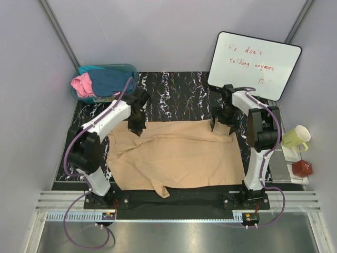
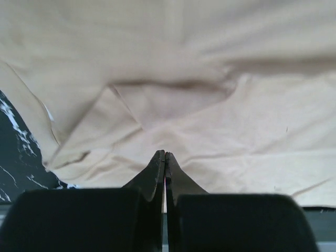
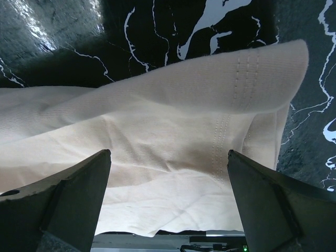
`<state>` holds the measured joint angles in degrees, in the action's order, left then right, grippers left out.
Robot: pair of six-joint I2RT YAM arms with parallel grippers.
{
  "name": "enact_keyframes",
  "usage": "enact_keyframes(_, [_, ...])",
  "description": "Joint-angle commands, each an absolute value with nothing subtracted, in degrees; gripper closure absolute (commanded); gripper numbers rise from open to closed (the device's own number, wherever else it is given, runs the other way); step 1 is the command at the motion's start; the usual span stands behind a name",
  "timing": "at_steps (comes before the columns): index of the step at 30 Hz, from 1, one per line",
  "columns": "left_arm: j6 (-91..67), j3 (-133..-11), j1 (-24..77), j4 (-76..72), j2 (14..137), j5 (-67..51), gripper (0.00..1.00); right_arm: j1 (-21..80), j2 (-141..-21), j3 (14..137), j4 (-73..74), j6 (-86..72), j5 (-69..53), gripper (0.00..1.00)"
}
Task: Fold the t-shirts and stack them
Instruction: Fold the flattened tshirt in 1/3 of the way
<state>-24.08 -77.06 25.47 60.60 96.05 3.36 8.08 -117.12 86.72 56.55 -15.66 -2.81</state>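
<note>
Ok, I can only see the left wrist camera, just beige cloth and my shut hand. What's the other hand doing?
Observer: The right hand is open wide over a stitched edge of the light tan-beige cloth t-shirt.
Operator: Any more shirts anywhere?
Observer: A crumpled pink cloth shirt and a dark teal-blue one sit in the see-through teal plastic tub at the table's far left corner.

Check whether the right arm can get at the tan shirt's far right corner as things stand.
Probably yes. The right gripper hangs open directly over that corner of the tan shirt, its jaws spread to either side, and nothing lies between them and the cloth.
</note>
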Motion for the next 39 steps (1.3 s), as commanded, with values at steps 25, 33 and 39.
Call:
enact_keyframes(25, [-18.37,-76.91,20.57,59.77,109.97,2.9,1.0,7.82,-116.37,87.19,55.9,-14.77,-3.43,0.0])
enact_keyframes(33, [-19.16,-75.33,21.0,63.28,97.74,-1.04,1.0,7.74,-116.63,86.92,55.81,-14.85,-3.43,0.0])
enact_keyframes(39, [-17.76,-68.84,22.76,64.95,94.31,-5.43,1.0,7.91,-117.16,87.71,55.99,-14.94,-3.69,0.0])
